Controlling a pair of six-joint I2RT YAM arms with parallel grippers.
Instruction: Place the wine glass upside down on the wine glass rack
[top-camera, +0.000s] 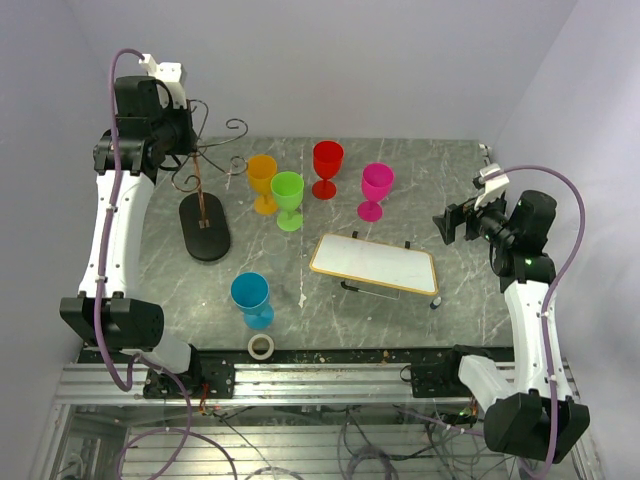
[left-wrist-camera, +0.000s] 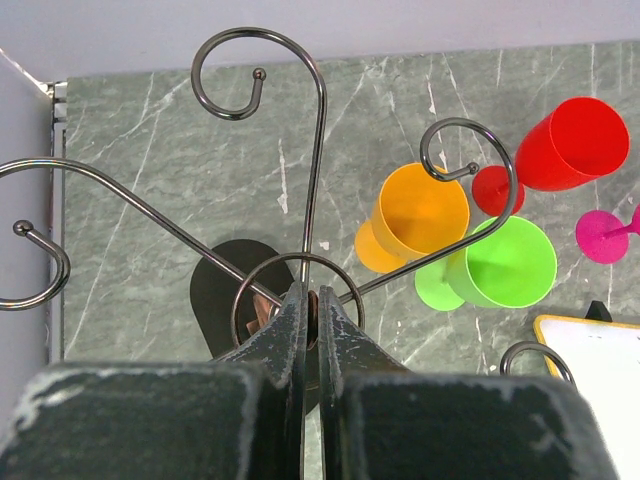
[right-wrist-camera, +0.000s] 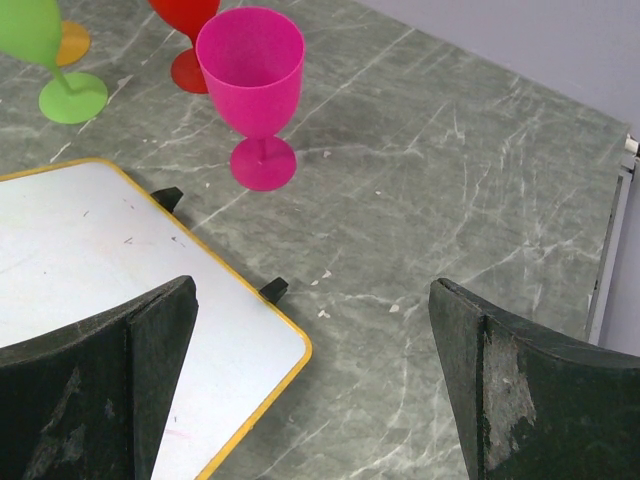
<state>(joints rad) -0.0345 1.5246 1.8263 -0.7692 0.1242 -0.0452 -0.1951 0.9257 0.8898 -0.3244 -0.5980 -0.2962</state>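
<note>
"So, how far along is it?"

"Hardly begun, I'd say. The wine glass rack (top-camera: 203, 205) stands at the left of the counter (top-camera: 450, 170), and its scroll arms are bare; nothing hangs from them."

"And the glasses?"

"All upright on the counter: orange glass (top-camera: 262, 172), green glass (top-camera: 287, 190), red glass (top-camera: 327, 158), pink glass (right-wrist-camera: 252, 60), blue glass (top-camera: 250, 293). Which one is meant, I can't tell."

"The arms?"

"The left gripper (left-wrist-camera: 310, 295) has its fingers pinched tight on the rack's hub — steadying it, I'd guess. The right gripper (right-wrist-camera: 312, 300) hovers near the pink glass, fingers spread wide, holding nothing. Picking up, turning over, hanging — all left to do."
</note>
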